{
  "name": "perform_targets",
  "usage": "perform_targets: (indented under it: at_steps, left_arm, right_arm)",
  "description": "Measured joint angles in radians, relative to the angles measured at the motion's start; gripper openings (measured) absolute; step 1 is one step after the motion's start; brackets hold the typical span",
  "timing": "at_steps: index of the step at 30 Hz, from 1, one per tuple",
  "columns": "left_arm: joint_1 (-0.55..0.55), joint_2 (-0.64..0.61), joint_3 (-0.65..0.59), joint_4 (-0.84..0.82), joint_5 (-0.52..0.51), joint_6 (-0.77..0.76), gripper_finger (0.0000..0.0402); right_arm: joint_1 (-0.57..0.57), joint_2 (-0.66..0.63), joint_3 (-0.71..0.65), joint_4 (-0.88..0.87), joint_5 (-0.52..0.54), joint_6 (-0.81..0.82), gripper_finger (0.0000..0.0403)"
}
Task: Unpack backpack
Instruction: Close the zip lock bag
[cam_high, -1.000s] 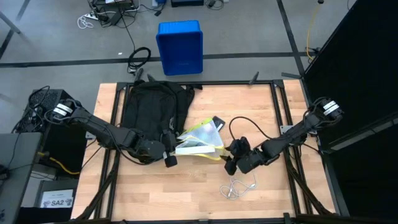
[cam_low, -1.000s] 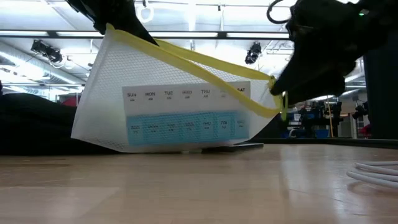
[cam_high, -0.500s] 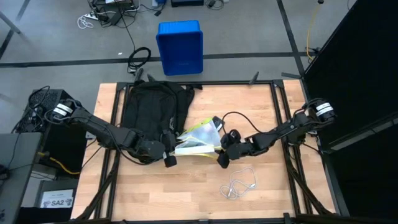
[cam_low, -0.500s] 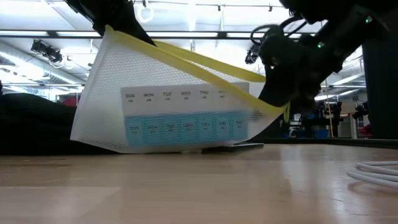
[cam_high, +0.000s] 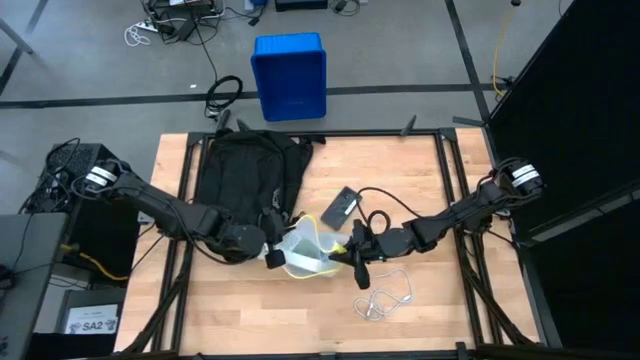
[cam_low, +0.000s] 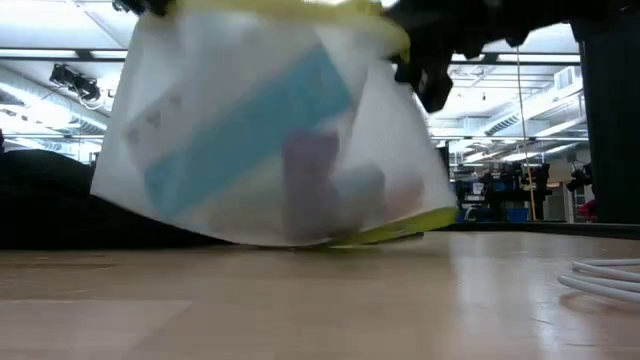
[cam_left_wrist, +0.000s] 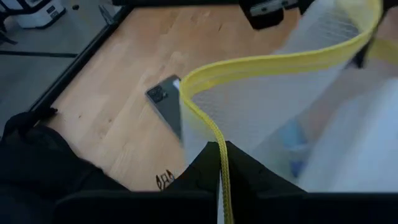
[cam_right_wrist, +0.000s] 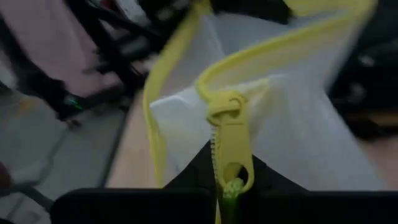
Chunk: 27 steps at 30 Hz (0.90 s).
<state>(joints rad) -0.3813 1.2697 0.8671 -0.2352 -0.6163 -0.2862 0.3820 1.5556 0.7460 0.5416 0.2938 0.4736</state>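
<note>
The black backpack (cam_high: 245, 175) lies flat on the table's far left part. In front of it, a white mesh pouch (cam_high: 305, 252) with yellow trim hangs between my two grippers. A pale blue box (cam_low: 250, 110) and other blurred items show through its wall. My left gripper (cam_high: 272, 258) is shut on the pouch's left side and my right gripper (cam_high: 353, 256) is shut on its right end. The pouch's lower yellow edge (cam_low: 400, 228) is at the tabletop. My left gripper pinches the pouch's yellow-trimmed opening edge (cam_left_wrist: 217, 144) between its two fingers, which come from the table's left and slant downward. The mesh rises away from the fingers and sags slack. My right gripper pinches the yellow zipper pull (cam_right_wrist: 231, 163) at its free end between its two fingers. It comes almost level from the table's right. The pull stands in line with the fingers, and the zipper tape runs off from it.
A dark phone (cam_high: 341, 205) lies flat on the table just beyond the pouch. A coiled white cable (cam_high: 385, 295) lies near my right gripper, toward the near edge. A blue bin (cam_high: 290, 75) stands on the floor beyond the table's far edge.
My right gripper has gone toward the table's left and up, tipping closer to level, and it now has the zipper pull. The pouch, stretched in a flat triangle before, has swung toward the near edge and turned about. Its contents have tipped, and the phone is uncovered.
</note>
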Motion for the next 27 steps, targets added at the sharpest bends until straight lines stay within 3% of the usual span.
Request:
perform_targets:
  at_steps: [9, 13, 27]
  left_arm:
    - [0.0, 0.0, 0.184, -0.161, 0.002, 0.048, 0.0]
    - [0.0, -0.002, 0.273, -0.25, -0.018, 0.048, 0.0]
    - [-0.004, 0.012, 0.271, -0.365, 0.004, 0.042, 0.0]
  right_arm:
    - [0.02, -0.097, 0.0, 0.057, 0.001, -0.066, 0.0]
    - [0.048, -0.194, 0.001, 0.059, 0.068, -0.118, 0.0]
    - [0.134, -0.244, 0.001, -0.033, 0.286, -0.114, 0.0]
